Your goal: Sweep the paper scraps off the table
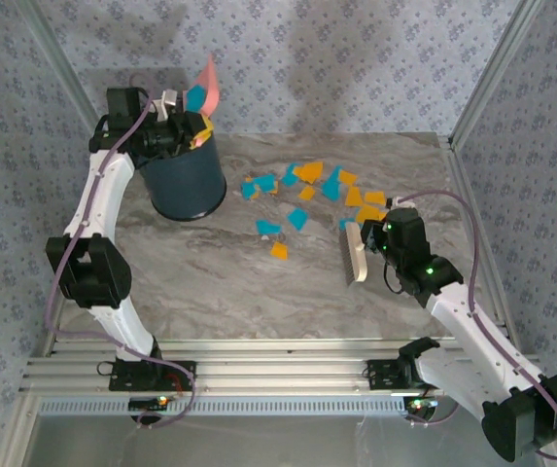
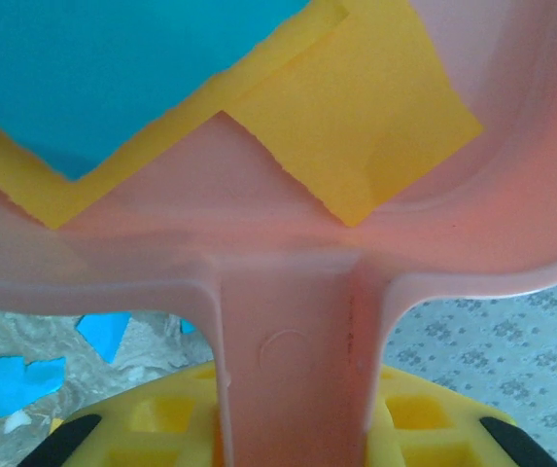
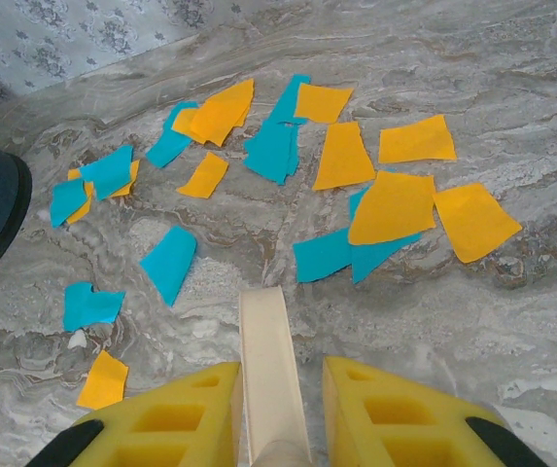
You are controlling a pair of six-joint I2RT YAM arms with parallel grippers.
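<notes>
A: Where are the paper scraps (image 3: 392, 206)?
B: Teal and orange, loose on the table (image 1: 259, 282). They fan out ahead of the brush (image 1: 355, 251), on both sides of its handle line. The nearest orange ones sit just beside its far end.
A: Brush state?
B: I can't tell if it touches the tabletop. The right gripper (image 3: 276, 409) is clamped on its cream handle, a yellow finger on each side.
A: Other arm?
B: The left gripper (image 2: 293, 428) is pinched tight on the stem of the pink dustpan (image 2: 288, 292). The pan is raised and tilted over the dark bin (image 1: 186, 180), well left of the brush. Teal and orange pieces lie in the pan.
</notes>
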